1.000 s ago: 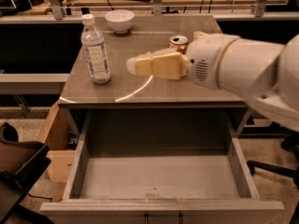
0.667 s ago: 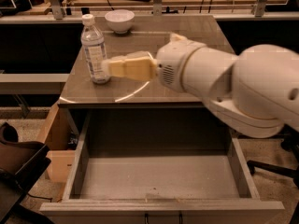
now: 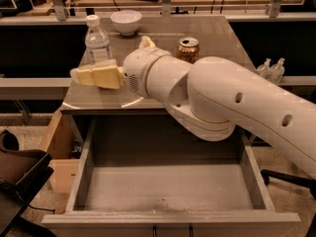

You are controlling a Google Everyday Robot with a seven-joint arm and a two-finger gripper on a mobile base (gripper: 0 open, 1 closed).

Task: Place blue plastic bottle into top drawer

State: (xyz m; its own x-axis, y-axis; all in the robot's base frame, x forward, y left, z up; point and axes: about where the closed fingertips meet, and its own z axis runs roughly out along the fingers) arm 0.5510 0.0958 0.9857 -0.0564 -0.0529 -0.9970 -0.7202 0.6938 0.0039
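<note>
Watching the pincer, I see it overlapping the base of the blue plastic bottle upright on the table. Whether it's apart or clamped I cannot tell. The top drawer sits open.

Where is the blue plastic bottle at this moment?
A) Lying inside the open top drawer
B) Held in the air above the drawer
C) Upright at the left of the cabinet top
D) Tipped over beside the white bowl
C: the blue plastic bottle is upright at the left of the cabinet top, with the gripper across its lower part, and it is not in the open top drawer.
</note>
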